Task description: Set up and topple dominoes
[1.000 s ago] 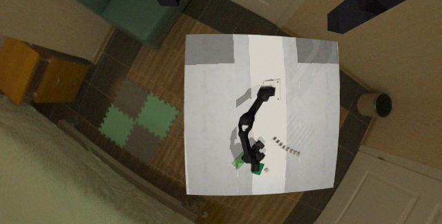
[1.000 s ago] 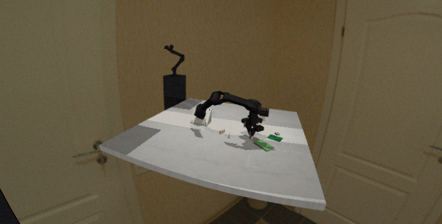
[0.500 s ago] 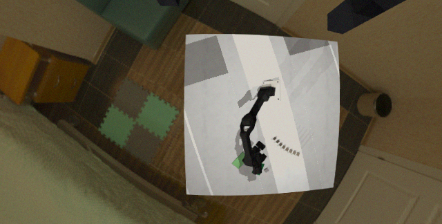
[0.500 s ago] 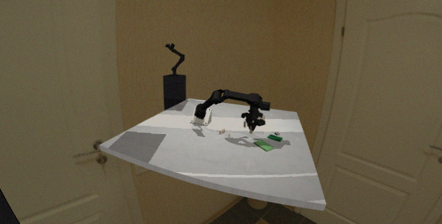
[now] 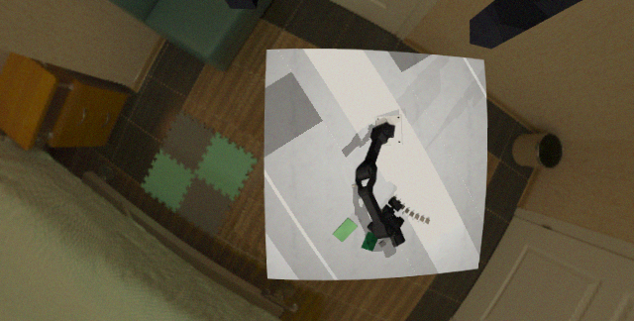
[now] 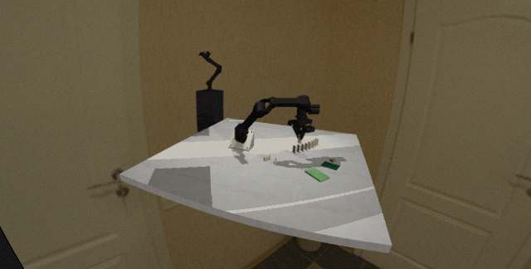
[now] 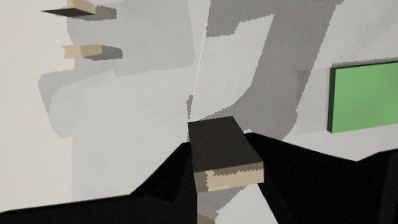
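My gripper (image 6: 299, 139) (image 7: 218, 146) is shut on a domino (image 7: 220, 142), dark on its broad face and tan on its edge. In the exterior view it hangs above the table close to the near end of the row. The row of several standing dominoes (image 5: 417, 216) (image 6: 305, 147) runs away from the gripper. Two standing dominoes (image 7: 82, 51) (image 7: 87, 7) show at the upper left of the wrist view. Two small tan pieces (image 6: 266, 158) (image 6: 275, 161) are apart from the row, nearer the arm's base. The fingertips are hidden by the arm in the top view.
A light green block (image 5: 345, 230) (image 6: 317, 174) and a dark green block (image 5: 369, 242) (image 6: 330, 165) lie to one side of the row, with a small grey thing (image 5: 381, 244) beside the dark one. A green block (image 7: 365, 97) shows at the right of the wrist view.
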